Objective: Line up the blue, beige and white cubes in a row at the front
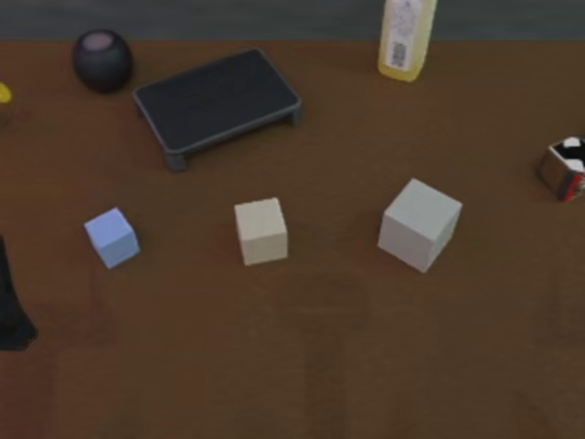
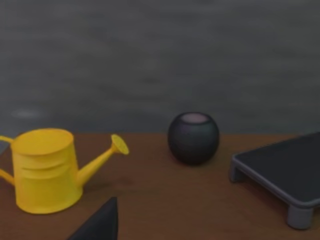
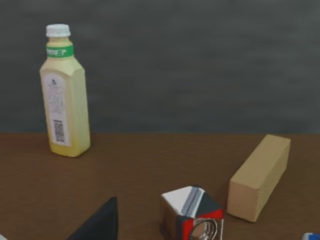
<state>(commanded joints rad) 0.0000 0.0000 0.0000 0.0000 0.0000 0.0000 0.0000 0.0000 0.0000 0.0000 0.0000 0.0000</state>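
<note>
**Three cubes sitting in a row, both arms drawn back**

The brown worktop (image 1: 366, 366) is carrying everything. Toward its back, the dark grey tray on short legs (image 1: 218, 102) is sitting left of centre, tilted a little, with nothing on it.

Coming down in size, the white cube (image 1: 420, 224) is resting right of centre, turned slightly on the surface. The beige cube (image 1: 261, 231) is lying in the middle, well apart from it, and the blue cube (image 1: 111, 238) is sitting farther left again. The three are forming a rough line across the worktop, none touching another, with bare wood in front of them.

Neither hand is touching or holding any cube. The left hand (image 1: 13, 311) is showing only as a dark shape at the left edge, near the blue cube but apart from it; I cannot tell how far its fingers are spread. The right hand is showing as nothing more than a dark wedge (image 3: 100, 222) in its own wrist view, so its state is hidden too.

Around the edges, a yellow bottle (image 1: 406, 37) is standing at the back right, a dark round speaker (image 1: 102, 59) at the back left, and a small brown-and-red box (image 1: 565, 168) at the right edge.
</note>
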